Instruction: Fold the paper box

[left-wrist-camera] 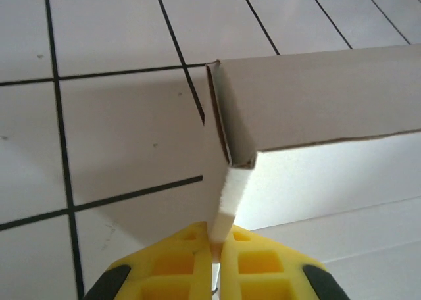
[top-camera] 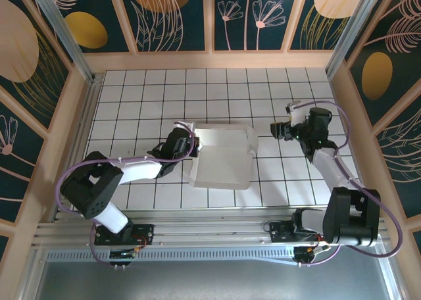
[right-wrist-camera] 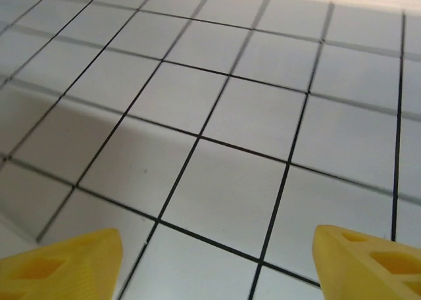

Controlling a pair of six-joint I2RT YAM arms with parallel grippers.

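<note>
The paper box is a white, shallow cardboard tray with raised side walls, lying mid-table. My left gripper is at its left rear corner. In the left wrist view the yellow fingers are shut on the thin edge of the box's left wall, with the rear wall standing up beyond. My right gripper hovers open to the right of the box, a short gap away. Its yellow fingertips are wide apart over bare tiles, with nothing between them.
White tiled tabletop with black grid lines stretches around the box. Wooden frame walls enclose the back and sides. An aluminium rail with the arm bases runs along the near edge.
</note>
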